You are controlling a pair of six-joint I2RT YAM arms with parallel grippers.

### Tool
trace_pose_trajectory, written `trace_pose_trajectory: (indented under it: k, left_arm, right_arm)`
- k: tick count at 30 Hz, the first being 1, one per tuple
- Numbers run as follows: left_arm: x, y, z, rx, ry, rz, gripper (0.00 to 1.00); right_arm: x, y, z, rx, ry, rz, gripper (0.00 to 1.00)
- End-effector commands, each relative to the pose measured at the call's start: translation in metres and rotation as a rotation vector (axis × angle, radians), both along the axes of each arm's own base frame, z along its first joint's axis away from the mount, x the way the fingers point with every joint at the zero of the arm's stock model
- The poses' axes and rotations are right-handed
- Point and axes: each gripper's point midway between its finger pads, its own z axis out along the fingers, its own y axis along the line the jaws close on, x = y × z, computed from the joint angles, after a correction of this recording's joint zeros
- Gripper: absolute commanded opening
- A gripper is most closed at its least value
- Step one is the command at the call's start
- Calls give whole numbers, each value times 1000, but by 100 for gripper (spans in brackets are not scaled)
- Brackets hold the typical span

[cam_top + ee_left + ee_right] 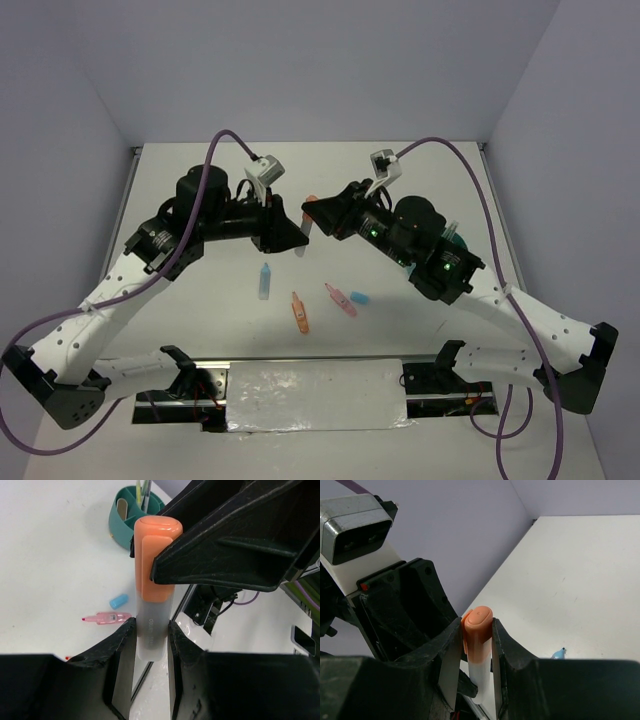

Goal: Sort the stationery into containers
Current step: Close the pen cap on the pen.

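Top external view: the two arms meet above the middle of the white table (200, 170), and an orange-capped highlighter (310, 203) with a frosted, translucent plastic barrel hangs in the air between them, roughly upright and leaning a little, cap end up. The left claw (293, 237) pinches the barrel. The right claw (322, 213) pinches the cap.

The left wrist view shows this at close range. The left claw's two black fingers (125, 642) press on either side of the frosted barrel (152, 625), and a black finger of the right claw lies against the orange cap (155, 540) from the right.

In the right wrist view, the right claw (476, 645) has its fingers closed on both sides of the cap (477, 627).

On the table below, nearer the arm bases, lie a light blue plastic tube (264, 281), a slim orange marker (298, 311), a slim pink marker (340, 299) and, just beside that, a small blue cap-shaped piece (360, 298). None of them touch one another.

The round teal plastic cup (120, 522) with inner dividers stands on the table well apart from these. In the top view it is mostly hidden behind the right arm. Thin yellow and grey pens (145, 492) stand upright in one of its compartments.
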Motion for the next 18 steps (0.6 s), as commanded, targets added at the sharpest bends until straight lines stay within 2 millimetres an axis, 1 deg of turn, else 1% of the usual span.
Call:
trace_pose_trajectory:
  k: [1,6,9,12,14,18]
  left_arm:
    - [52,19,135,-241,-447,199,0]
    - [59,23,143,-242,-467,217,0]
    - [62,23,144,-237,-472,217,0]
    - [64,25,139,-227,-467,227,0]
    - [66,28,138,-224,-469,239,0]
    - [71,38,145,-227,-488,260,0]
  right_arm:
    - [-74,22,-107,-245,270,319,0]
    - [-83,24,-121,-253,301,345,0]
    - [-85,24,-120,-250,302,354,0]
    - [-87,26,-113,-232,298,367,0]
    - [-87,29,-113,-231,309,371,0]
    - [-91,33,-124,-232,362,394,0]
